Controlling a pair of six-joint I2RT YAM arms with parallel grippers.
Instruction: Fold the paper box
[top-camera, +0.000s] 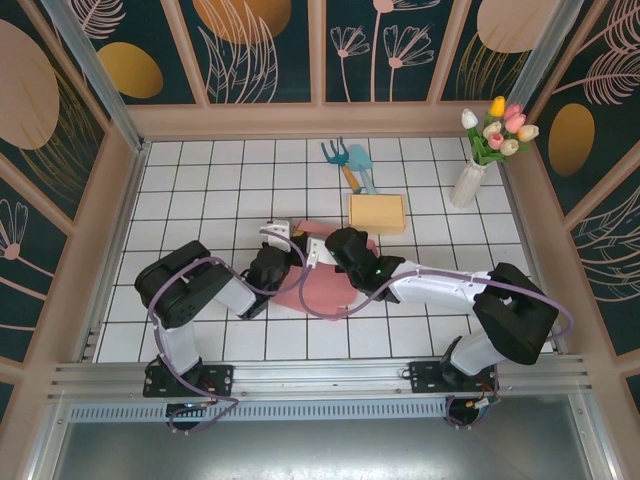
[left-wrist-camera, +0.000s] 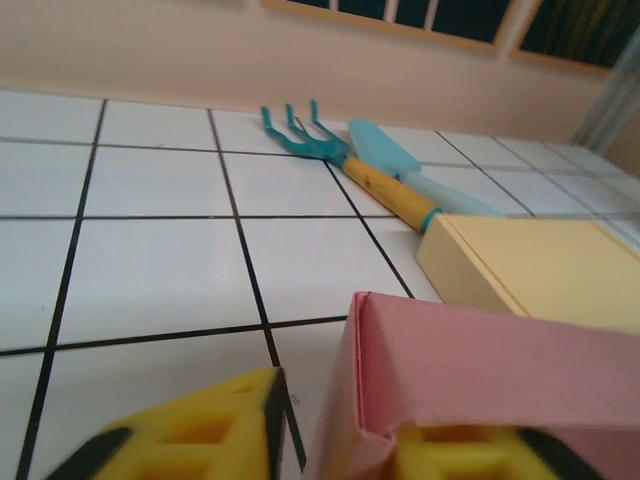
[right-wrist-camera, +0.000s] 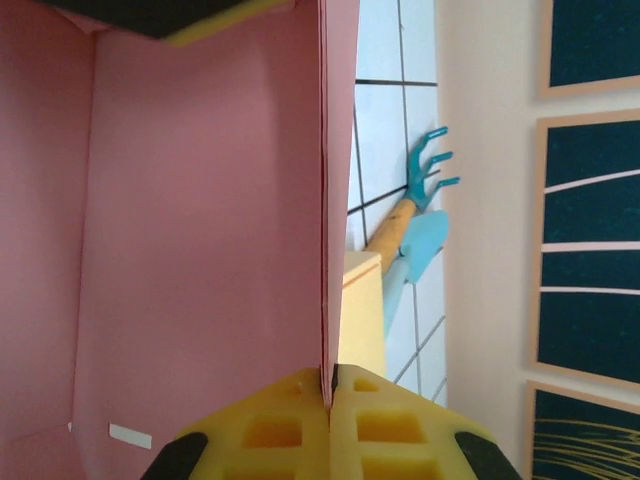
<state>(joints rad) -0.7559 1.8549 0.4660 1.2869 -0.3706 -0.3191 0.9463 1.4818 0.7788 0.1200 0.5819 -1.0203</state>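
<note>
Paper box (top-camera: 325, 290) stands partly folded. One wall (right-wrist-camera: 340, 120) is clamped by the right end effector (right-wrist-camera: 330, 385); the left end effector (left-wrist-camera: 340, 420) is parted.

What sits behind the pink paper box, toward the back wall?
A yellow box lies just behind the pink paper box, then a teal hand fork and a trowel. In the left wrist view the paper box's wall covers the yellow box's near part.

One pink paper box (top-camera: 318, 290), one yellow box (top-camera: 377, 212), one garden fork (top-camera: 335, 155), one trowel (top-camera: 363, 162) and one vase of flowers (top-camera: 466, 185) are sitting on a single tiled table (top-camera: 200, 180).
</note>
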